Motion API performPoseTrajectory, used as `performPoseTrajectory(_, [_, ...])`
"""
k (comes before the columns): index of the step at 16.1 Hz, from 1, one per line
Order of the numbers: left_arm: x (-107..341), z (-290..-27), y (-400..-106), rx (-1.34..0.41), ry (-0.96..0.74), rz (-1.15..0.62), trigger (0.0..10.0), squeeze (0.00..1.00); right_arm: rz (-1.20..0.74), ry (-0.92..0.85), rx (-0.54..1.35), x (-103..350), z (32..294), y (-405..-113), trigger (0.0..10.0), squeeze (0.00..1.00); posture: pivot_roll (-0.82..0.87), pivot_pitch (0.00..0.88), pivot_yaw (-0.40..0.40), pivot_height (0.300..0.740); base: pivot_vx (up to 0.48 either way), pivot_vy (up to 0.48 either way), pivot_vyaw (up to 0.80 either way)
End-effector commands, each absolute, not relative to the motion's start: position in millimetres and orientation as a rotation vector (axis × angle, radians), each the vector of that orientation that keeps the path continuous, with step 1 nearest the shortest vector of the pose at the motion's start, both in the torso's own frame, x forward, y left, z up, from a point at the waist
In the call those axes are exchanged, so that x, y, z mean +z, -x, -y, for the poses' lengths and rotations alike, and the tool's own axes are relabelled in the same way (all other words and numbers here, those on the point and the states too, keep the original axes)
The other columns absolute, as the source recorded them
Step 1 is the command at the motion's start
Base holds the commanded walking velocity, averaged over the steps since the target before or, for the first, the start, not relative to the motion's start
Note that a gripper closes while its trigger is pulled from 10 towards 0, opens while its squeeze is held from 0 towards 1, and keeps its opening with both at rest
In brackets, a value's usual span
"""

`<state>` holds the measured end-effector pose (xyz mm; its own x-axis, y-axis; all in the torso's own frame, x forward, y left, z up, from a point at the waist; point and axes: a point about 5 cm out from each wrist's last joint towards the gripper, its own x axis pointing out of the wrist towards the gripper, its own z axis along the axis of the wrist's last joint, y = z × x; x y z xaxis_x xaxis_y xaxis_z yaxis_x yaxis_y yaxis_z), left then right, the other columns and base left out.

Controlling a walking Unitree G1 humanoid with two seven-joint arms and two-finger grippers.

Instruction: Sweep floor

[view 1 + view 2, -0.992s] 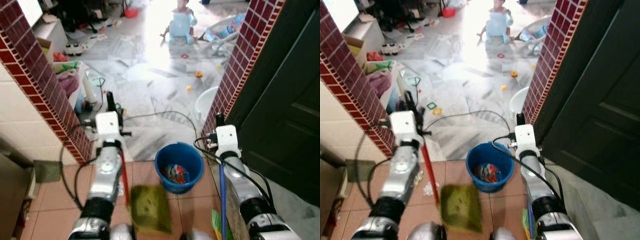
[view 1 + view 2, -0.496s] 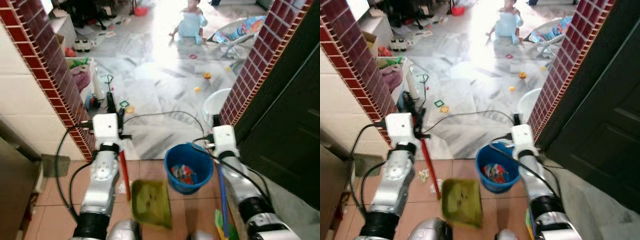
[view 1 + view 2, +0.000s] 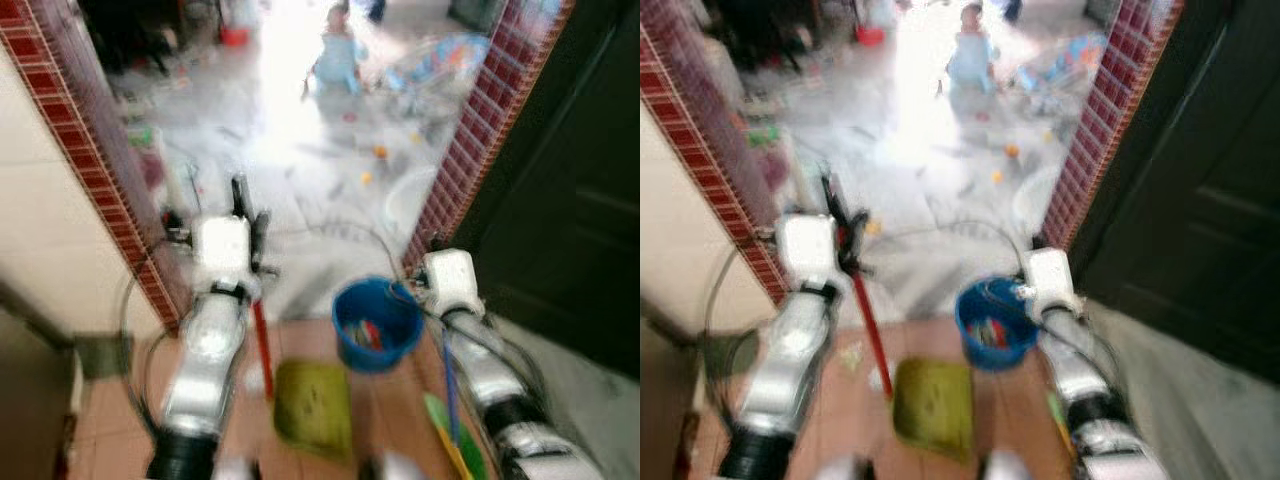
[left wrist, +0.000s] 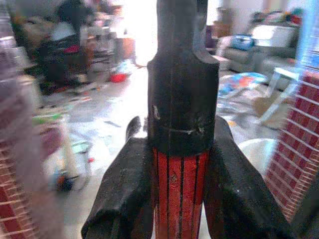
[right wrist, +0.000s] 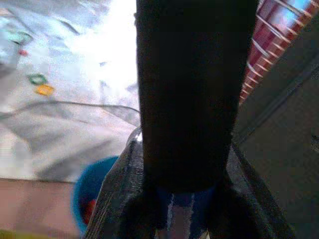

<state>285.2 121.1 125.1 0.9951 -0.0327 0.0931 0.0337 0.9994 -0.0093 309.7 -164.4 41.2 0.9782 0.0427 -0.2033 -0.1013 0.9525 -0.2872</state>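
Red-and-black ribbed dustpan handle [image 4: 180,189] clamped tight by left gripper [image 4: 179,199]; right gripper [image 5: 187,199] closed round blue pole [image 3: 447,385]. Round blue plastic bucket [image 3: 377,322] just between both: could be knocked over on a careless swing.

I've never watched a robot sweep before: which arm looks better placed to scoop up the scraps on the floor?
Probably the left. Its left gripper holds the red handle of the green dustpan, which sits beside the scraps. The right gripper holds the blue broom handle beyond the blue bucket.
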Motion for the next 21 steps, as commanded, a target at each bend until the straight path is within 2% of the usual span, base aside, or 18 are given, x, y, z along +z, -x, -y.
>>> performPoseTrajectory(1, [140.9,-115.5,-286.9,-0.052,-0.008,0.152,10.0,0.0,-0.186,0.282,0.06,45.2,168.3,-312.7,10.0,0.0,-0.05,0.0,0.011,0.74,0.0,0.48,0.0])
performPoseTrajectory(3, [141.5,-117.1,-287.1,-0.052,-0.011,0.153,10.0,0.0,-0.182,0.275,0.063,46.1,166.3,-313.8,10.0,0.0,-0.05,0.0,0.019,0.74,0.0,0.424,0.0])
performPoseTrajectory(6, [144.4,-124.9,-289.0,-0.005,-0.029,0.173,10.0,0.0,-0.171,0.282,0.085,47.3,160.9,-315.4,10.0,0.0,-0.05,0.0,0.026,0.74,0.0,0.0,0.0])
performPoseTrajectory(10, [152.7,-147.3,-290.8,0.168,-0.11,0.232,10.0,0.0,-0.142,0.285,0.122,51.0,155.5,-316.7,10.0,0.0,-0.05,0.0,0.017,0.74,0.0,0.0,0.0])
performPoseTrajectory(11, [148.5,-167.1,-290.4,0.27,-0.141,0.21,10.0,0.0,-0.12,0.297,0.145,53.1,152.5,-315.9,10.0,0.0,-0.05,0.0,0.013,0.74,0.0,0.0,0.79])
performPoseTrajectory(14, [135.6,-177.7,-289.7,0.308,-0.149,0.161,10.0,0.0,-0.109,0.276,0.169,55.3,150.7,-317.1,10.0,0.0,-0.05,0.0,0.005,0.74,0.0,0.0,0.79])
performPoseTrajectory(18, [122.0,-176.3,-290.7,0.361,-0.195,0.101,10.0,0.0,-0.072,0.259,0.176,60.2,149.1,-317.4,10.0,0.0,-0.04,0.0,-0.004,0.74,0.0,0.0,0.78])
performPoseTrajectory(21, [109.8,-178.2,-288.1,0.279,-0.09,0.061,10.0,0.0,0.003,0.259,0.165,71.9,147.8,-319.5,10.0,0.0,-0.04,0.0,0.002,0.74,0.0,0.0,0.78])
